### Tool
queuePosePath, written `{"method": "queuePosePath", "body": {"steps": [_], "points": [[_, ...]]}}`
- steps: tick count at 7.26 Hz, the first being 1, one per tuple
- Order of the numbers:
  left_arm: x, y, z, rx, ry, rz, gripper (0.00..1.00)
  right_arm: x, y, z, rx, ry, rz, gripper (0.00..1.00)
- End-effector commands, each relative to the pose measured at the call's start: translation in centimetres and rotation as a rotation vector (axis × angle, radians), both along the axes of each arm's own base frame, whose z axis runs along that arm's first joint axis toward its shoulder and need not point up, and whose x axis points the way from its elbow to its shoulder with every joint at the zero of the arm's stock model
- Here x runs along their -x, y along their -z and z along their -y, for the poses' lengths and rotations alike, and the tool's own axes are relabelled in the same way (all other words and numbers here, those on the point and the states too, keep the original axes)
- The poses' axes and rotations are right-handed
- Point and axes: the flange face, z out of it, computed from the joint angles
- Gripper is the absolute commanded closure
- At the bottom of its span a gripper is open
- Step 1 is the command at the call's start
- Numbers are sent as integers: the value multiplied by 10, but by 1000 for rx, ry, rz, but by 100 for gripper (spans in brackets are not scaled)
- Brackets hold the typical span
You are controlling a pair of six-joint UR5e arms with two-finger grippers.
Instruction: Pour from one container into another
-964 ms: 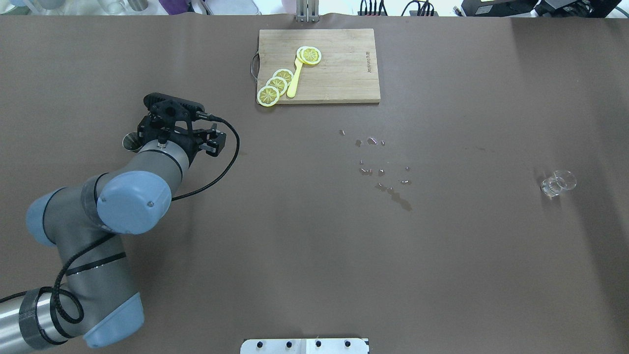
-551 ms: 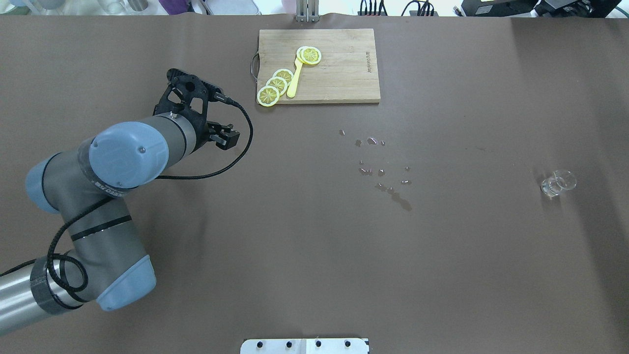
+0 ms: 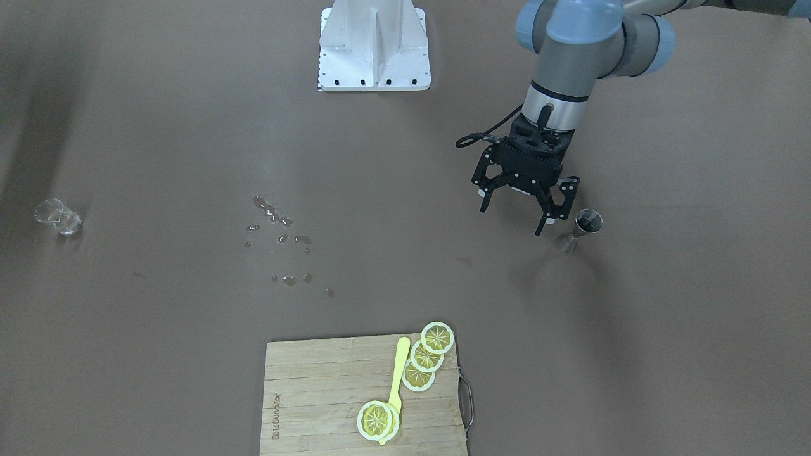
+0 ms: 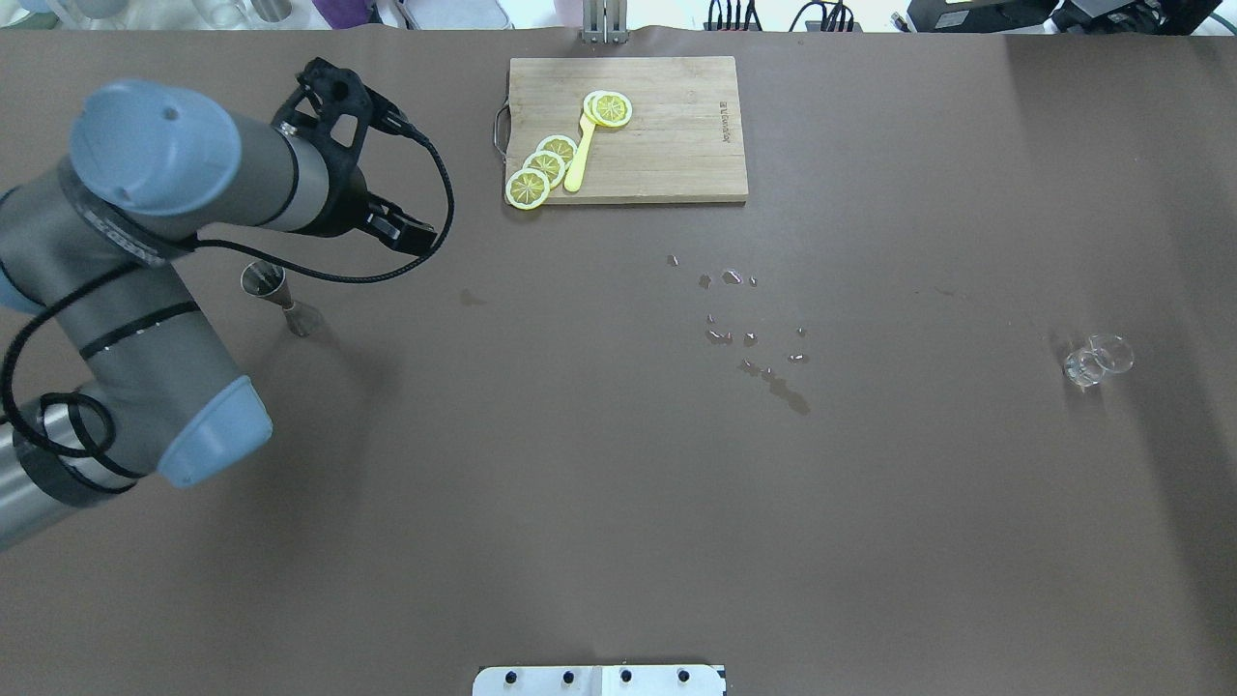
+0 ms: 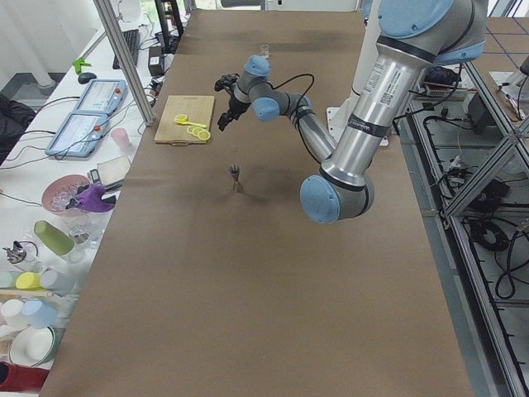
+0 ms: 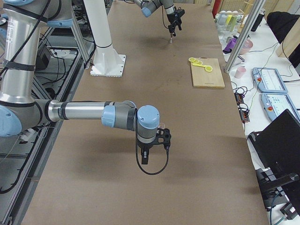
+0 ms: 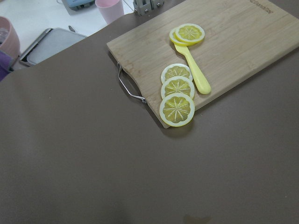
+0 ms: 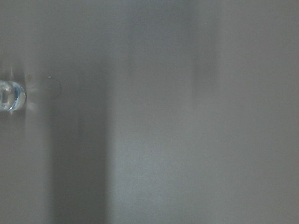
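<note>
Left gripper [image 3: 514, 216] wide open and empty, hanging near the steel jigger [image 3: 584, 227] without touching it.

A wooden cutting board [image 4: 676, 145] with lemon slices [image 4: 544, 166] and a yellow utensil [image 4: 578, 166] lies at the table's far edge. Water droplets [image 4: 754, 338] speckle the brown table cover [image 4: 618, 503] in the middle, and a small clear glass [image 4: 1097, 360] sits well apart on my right. The jigger stands upright, two shiny metal cones joined at a narrow waist. My right gripper [image 6: 162, 137] is wide open.

We see the jigger [image 3: 587, 223] standing just beside our left gripper [image 3: 514, 218]; ahead of it lies the cutting board [image 7: 224, 51], and the table [image 7: 70, 154] between gives passage. Spilled drops [image 3: 279, 237] sit well apart.
</note>
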Motion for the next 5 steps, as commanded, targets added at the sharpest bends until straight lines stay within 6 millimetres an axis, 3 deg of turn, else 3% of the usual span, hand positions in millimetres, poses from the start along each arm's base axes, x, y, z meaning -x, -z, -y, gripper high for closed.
{"method": "queuePosePath", "body": {"steps": [1, 3, 5], "points": [[74, -15, 44, -17, -82, -3, 4, 0, 0, 0, -1, 0, -2, 0], [152, -57, 64, -33, -90, 40, 3, 0, 1, 0, -2, 0, -2, 0], [229, -115, 63, 73, -33, 29, 3, 0, 0, 0, -1, 0, -2, 0]]}}
